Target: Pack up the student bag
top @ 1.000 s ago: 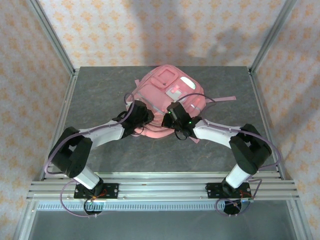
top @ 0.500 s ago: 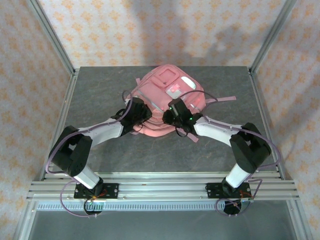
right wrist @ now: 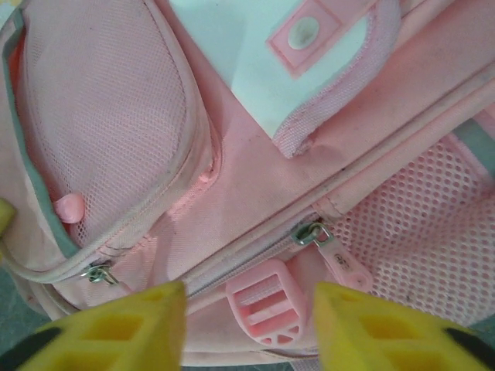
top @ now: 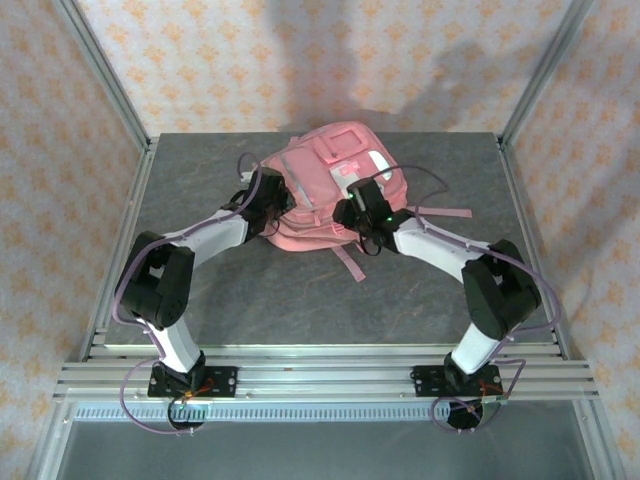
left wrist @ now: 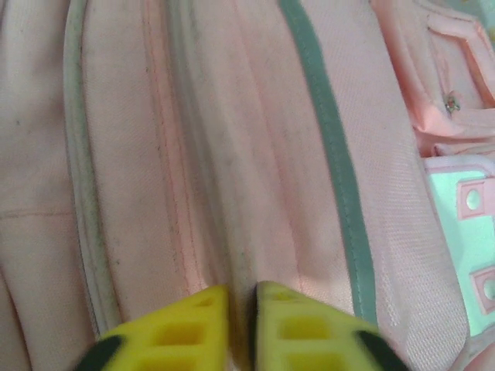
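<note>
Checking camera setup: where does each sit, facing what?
Top external: above, behind the robot, looking down; left arm and right arm reach the student bag.
Left wrist: on the left arm, facing the grey stripe; left end effector below.
Right wrist: on the right arm, facing a zip pull; right end effector open.
All share the bag.

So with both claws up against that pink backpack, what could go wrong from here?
The right gripper, jaws open, straddles a plastic buckle beside a zipper pull; closing might catch the wrong one. The left gripper, fingers close together against a fold of the student bag, could snag fabric and drag it. Its loose strap might tangle an arm.
</note>
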Robot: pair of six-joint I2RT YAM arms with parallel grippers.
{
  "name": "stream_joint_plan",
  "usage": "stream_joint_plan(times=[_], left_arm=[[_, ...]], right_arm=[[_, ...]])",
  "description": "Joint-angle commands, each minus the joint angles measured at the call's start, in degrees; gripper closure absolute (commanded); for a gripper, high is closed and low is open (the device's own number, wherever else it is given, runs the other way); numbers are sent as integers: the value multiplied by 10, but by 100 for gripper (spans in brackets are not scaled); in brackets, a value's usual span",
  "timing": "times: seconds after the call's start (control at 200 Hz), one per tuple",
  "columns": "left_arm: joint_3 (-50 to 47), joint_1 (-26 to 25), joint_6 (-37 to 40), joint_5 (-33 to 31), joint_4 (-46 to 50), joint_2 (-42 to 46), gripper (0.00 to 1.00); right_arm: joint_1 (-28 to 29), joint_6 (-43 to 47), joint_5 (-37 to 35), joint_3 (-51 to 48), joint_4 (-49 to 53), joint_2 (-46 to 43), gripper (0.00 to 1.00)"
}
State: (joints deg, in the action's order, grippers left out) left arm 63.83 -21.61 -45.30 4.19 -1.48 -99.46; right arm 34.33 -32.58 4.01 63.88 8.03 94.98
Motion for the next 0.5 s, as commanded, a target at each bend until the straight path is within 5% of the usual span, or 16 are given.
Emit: stream_joint_plan(times=[0.0,0.12,0.275,0.491], left_arm=[[17,2,28,-14,8,32,54],[27,3,71,-44,47,73,24],[53,8,139,-110,103,124,2],[18,25,235,-218,73,204,1]], right_arm=[[-7,26,-39,18,32,-49,39],[-34,51,-53,31,45,-76,28],[-78,87,-62,62,49,-96,22],[-151,104,-151,73,41,-119,4]])
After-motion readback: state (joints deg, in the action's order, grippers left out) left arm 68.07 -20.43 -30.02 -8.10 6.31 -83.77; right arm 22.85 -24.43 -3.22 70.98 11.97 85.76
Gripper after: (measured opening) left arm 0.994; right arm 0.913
